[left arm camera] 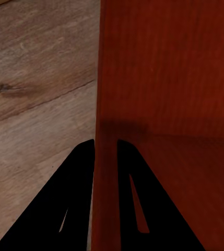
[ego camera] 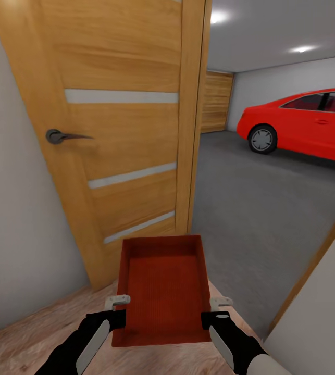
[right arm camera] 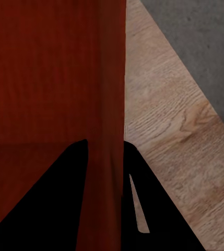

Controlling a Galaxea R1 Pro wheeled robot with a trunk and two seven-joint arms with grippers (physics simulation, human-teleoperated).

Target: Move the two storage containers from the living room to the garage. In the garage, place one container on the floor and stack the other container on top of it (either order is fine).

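My left hand [ego camera: 116, 307] and right hand [ego camera: 215, 308] each pinch a side wall of the orange-red storage container [ego camera: 162, 291]. Head view adds the red car [ego camera: 305, 122], half cut off; wrist cams show the container and wood floor [left arm camera: 33, 104].

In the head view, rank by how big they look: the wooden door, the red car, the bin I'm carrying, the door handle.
1. wooden door
2. red car, cut off at the edge
3. bin, close to the camera, so it looks larger than it is
4. door handle
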